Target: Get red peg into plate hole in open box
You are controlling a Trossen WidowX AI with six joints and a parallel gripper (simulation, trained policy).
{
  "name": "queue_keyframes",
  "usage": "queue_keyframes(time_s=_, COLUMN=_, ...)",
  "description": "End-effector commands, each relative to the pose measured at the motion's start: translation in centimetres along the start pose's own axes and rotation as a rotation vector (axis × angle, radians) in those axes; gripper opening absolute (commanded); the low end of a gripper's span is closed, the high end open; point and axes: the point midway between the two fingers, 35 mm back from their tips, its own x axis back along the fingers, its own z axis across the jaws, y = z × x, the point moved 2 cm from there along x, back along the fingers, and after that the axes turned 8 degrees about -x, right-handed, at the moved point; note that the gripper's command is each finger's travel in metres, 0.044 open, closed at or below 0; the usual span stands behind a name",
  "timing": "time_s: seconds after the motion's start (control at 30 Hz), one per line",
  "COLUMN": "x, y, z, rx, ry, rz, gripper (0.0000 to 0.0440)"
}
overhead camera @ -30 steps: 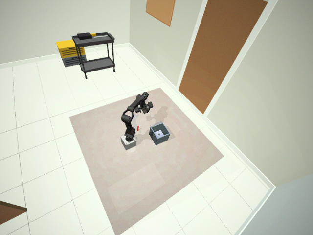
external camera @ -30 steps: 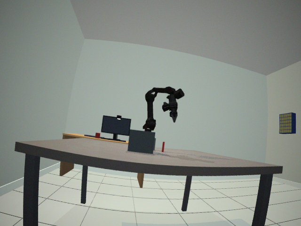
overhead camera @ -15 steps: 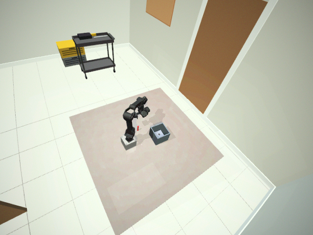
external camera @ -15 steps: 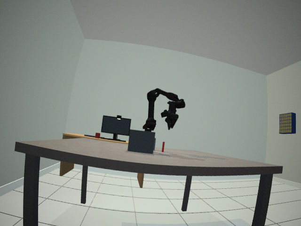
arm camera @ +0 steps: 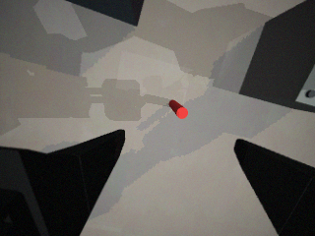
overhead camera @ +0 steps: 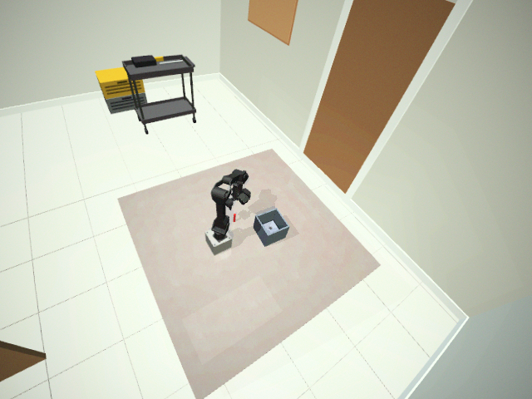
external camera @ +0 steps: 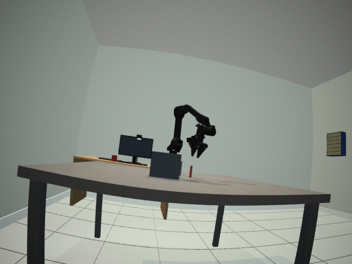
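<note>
The red peg (overhead camera: 234,217) (external camera: 191,171) (arm camera: 181,112) stands upright on the table, between the arm's base and the box. The open box (overhead camera: 260,233) (external camera: 164,166) is blue-grey; a corner of it also shows at the top of the wrist view (arm camera: 118,8). Inside it lies a pale plate (overhead camera: 273,224) with a small dark hole. My gripper (overhead camera: 237,201) (external camera: 195,156) (arm camera: 178,139) is open and empty. It points down and hangs above the peg's height. In the wrist view the peg appears beyond the fingertips, between them across the width.
The arm's base block (overhead camera: 218,247) (arm camera: 273,64) stands on the table (overhead camera: 232,317) (external camera: 113,187) near the peg, on the side away from the box. Shadows of the arm fall across the table top around the peg. A cart (overhead camera: 167,110) stands on the floor farther off.
</note>
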Motion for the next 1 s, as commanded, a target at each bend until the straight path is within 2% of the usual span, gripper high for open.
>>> queue_keyframes(time_s=0.0, x=-0.9, y=0.1, z=-0.5, rx=0.033, ry=-0.028, rz=-0.014, gripper=0.0440)
queue_keyframes(time_s=0.7, x=-7.5, y=1.3, z=-1.0, rx=0.123, ry=-0.062, rz=-0.082, gripper=0.0413)
queue_keyframes(time_s=0.97, x=-9.5, y=1.4, z=-1.0, rx=0.120, ry=-0.051, rz=-0.091, gripper=0.0379)
